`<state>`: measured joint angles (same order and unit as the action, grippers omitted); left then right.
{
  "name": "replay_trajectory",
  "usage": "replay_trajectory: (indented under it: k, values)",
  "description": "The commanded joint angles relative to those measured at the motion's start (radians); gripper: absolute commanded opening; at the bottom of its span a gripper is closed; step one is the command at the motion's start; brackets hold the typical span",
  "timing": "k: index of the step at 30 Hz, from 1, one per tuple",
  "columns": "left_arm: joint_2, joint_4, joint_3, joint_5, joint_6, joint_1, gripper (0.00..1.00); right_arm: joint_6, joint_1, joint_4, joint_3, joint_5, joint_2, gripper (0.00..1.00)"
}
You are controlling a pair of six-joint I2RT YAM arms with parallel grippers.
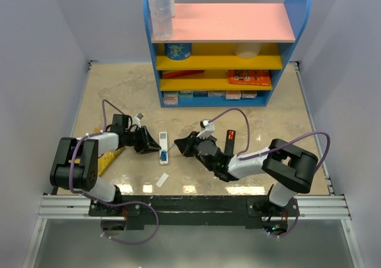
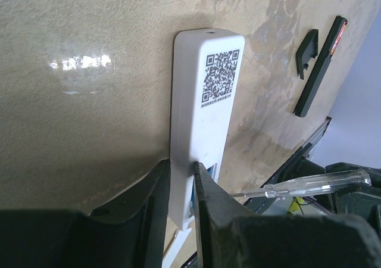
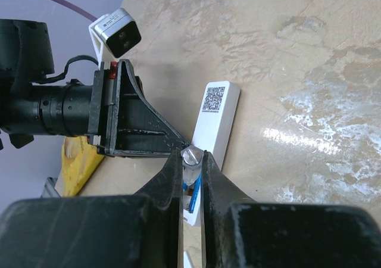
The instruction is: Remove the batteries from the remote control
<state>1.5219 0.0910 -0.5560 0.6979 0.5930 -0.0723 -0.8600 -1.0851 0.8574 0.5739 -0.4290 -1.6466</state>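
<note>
A white remote control [image 1: 163,143] with a QR label [image 2: 205,113] lies mid-table, its back facing up. My left gripper [image 2: 181,167] is shut on the remote's left edge near its open end. Two blue batteries show in the open compartment [image 1: 162,155]. My right gripper [image 3: 191,161] is shut on a clear screwdriver [image 3: 191,156] with a metal cap. The screwdriver [image 2: 309,184] points its tip into the compartment from the right.
A small white cover [image 1: 162,180] lies near the front edge. A black remote [image 1: 230,142] and its black cover [image 2: 306,52] lie to the right. A yellow object [image 1: 108,159] sits under the left arm. A blue and yellow shelf [image 1: 220,47] stands at the back.
</note>
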Motion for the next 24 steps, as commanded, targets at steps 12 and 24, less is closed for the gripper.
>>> replay_trajectory:
  k: [12, 24]
  values:
    - [-0.014, 0.024, -0.016, -0.031, -0.001, 0.003, 0.28, 0.072, 0.013, -0.090, 0.075, -0.022, 0.060, 0.00]
    - [-0.028, 0.049, -0.044, -0.061, 0.005, 0.003, 0.34, 0.082, 0.013, -0.113, 0.110, -0.022, 0.050, 0.00]
